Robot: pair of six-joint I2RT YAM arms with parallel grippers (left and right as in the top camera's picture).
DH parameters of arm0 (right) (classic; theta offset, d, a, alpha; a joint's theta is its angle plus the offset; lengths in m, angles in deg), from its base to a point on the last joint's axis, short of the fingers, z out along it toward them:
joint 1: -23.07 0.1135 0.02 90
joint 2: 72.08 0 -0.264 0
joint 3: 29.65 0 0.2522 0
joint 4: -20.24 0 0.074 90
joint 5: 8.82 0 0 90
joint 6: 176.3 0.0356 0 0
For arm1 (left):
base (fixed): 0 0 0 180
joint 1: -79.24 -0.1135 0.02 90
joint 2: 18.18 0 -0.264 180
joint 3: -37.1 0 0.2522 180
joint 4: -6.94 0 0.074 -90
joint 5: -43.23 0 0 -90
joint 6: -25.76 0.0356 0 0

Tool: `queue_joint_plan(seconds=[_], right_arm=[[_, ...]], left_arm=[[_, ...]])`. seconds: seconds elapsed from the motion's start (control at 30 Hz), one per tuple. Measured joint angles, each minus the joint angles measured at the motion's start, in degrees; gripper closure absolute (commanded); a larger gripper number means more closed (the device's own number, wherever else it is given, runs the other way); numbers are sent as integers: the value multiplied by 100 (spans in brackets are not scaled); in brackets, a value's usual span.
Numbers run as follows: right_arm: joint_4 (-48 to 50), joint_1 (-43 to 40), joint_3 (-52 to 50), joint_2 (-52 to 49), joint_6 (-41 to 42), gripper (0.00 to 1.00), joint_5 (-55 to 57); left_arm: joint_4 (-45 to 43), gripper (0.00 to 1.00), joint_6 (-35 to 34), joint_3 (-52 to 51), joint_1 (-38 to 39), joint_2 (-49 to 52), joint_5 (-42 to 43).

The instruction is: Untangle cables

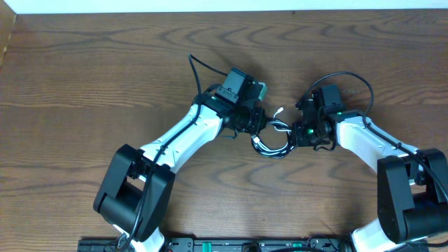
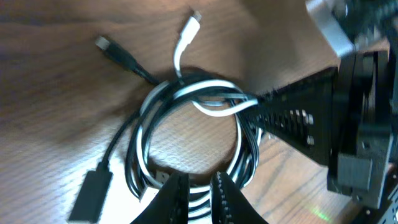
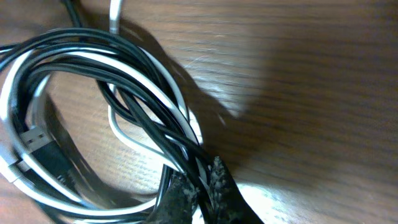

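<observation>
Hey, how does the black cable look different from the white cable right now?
The black cable is dark, the white cable bright. The black cable trails out of the coil to a wide flat plug; the white cable's free end carries a slim plug. Both wind together in one tangled coil.
</observation>
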State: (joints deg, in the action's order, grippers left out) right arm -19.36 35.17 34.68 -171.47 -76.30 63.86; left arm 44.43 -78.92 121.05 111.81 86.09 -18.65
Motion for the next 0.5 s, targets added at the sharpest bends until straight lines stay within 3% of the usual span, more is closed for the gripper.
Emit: queue_joint_plan(seconds=[0.23, 0.5], right_arm=[[-63, -33, 44, 4, 1154, 99, 291], [-72, -35, 52, 4, 1482, 99, 337]], left_arm=[[-92, 71, -33, 0, 603, 61, 2], [-621, 66, -55, 0, 968, 623, 0]])
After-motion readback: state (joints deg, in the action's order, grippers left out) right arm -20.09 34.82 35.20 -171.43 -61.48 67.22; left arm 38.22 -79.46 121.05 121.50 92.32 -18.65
